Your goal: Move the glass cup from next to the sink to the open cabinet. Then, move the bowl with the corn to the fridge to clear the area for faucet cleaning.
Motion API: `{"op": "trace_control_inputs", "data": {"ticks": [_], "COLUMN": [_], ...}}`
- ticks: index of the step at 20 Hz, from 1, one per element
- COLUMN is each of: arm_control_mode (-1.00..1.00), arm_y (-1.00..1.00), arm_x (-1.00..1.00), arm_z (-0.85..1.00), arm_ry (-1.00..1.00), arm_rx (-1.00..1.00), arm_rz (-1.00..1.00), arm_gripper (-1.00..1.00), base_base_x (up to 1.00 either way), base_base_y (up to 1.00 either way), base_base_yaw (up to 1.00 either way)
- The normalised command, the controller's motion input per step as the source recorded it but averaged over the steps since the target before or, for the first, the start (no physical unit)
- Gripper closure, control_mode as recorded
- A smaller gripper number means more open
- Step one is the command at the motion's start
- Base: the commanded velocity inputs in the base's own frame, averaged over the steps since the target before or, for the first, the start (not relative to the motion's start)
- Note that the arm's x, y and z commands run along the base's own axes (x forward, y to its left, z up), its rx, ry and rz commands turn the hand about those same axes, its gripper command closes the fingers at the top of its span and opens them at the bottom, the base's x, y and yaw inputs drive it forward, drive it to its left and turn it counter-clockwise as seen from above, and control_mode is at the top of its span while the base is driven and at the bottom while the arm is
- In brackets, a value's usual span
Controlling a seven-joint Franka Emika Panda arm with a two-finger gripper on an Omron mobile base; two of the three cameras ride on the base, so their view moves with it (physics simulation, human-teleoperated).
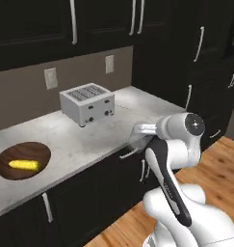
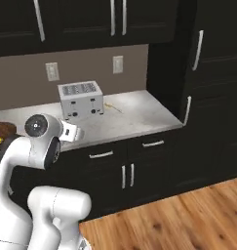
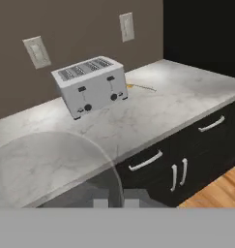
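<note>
Clenched on the glass cup (image 1: 136, 140), the gripper (image 1: 137, 135) is seen in the left base view at the front edge of the counter (image 1: 80, 140), mostly hidden behind the white arm (image 1: 174, 159). On the counter, far to the left, lies the bowl (image 1: 22, 159) with the corn (image 1: 23, 165) inside it. A toaster (image 1: 87, 103) stands near the wall, well apart from the bowl.

From the right base view, the gripper (image 2: 73, 133) is just beside the arm's round joint, over the counter edge (image 2: 134, 119). The toaster (image 2: 81, 100) is behind it. At the left border I can see a part of the bowl (image 2: 3, 129).

Looking from the hand view, the cup (image 3: 56, 169) is very close to the camera, pale and see-through, and it covers the lower left. Through its wall the counter (image 3: 153, 111) is visible. The toaster (image 3: 90, 86) stands farther away, under two wall plates.
</note>
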Motion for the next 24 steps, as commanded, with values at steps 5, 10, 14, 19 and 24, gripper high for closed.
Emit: {"op": "trace_control_inputs", "data": {"ticks": [5,10,14,19,24], "arm_control_mode": [1.00,1.00,1.00,1.00,1.00], "arm_y": [0.00,0.00,0.00,0.00,0.00], "arm_x": [0.00,0.00,0.00,0.00,0.00], "arm_z": [0.00,0.00,0.00,0.00,0.00], "arm_ry": [0.00,0.00,0.00,0.00,0.00], "arm_rx": [0.00,0.00,0.00,0.00,0.00], "arm_rz": [0.00,0.00,0.00,0.00,0.00], "arm_gripper": [1.00,1.00,1.00,1.00,1.00], "base_base_x": [-0.16,0.00,0.00,-0.03,0.00], "base_base_y": [-0.02,0.00,0.00,0.00,0.00], "base_base_yaw": [-0.88,-0.90,-0.95,-1.00,-1.00]}}
